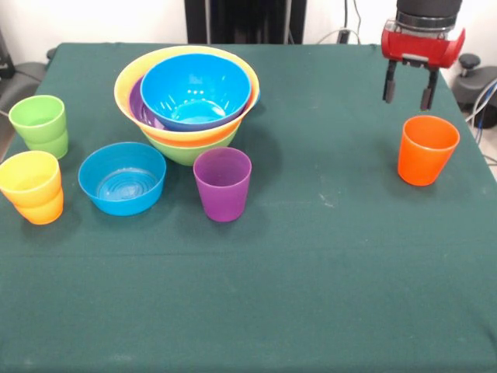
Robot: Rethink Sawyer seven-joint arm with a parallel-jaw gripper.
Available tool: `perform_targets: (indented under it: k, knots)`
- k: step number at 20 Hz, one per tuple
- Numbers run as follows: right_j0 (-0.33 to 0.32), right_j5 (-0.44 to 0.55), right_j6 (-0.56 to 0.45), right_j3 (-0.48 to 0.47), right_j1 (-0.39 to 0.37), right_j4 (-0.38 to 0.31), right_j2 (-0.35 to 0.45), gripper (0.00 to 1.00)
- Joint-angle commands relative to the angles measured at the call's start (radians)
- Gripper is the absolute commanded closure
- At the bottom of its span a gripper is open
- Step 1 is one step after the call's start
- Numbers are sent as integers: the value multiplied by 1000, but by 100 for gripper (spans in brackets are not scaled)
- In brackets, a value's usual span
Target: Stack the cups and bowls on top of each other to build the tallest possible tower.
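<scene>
The tower (pixel 189 101) stands at the back left: a big blue bowl (pixel 196 89) nested in a purple bowl, a yellow bowl (pixel 128 81) and a lime green bowl (pixel 190 151) at the base. A smaller blue bowl (pixel 122 178) sits in front of it. A purple cup (pixel 223 184) stands beside that bowl. A green cup (pixel 39 124) and a yellow cup (pixel 31 186) stand at the left edge. An orange cup (pixel 426 149) stands at the right. My gripper (pixel 408 92) hangs open and empty just above and behind the orange cup.
The green cloth table (pixel 311 272) spreads wide in front and in the middle. The robot's dark pedestal (pixel 245 19) stands at the far edge. Cables and dark gear lie past the right edge (pixel 477 85).
</scene>
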Motion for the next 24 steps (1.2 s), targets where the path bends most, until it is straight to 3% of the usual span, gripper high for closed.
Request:
perform_targets:
  k: [1, 10, 24]
  knots:
    - [-39, 150, 15, 8, -29, -17, 119, 0]
    - [-49, 172, 28, 4, -41, -14, 127, 0]
    - [-16, 104, 34, -153, 109, -21, 68, 0]
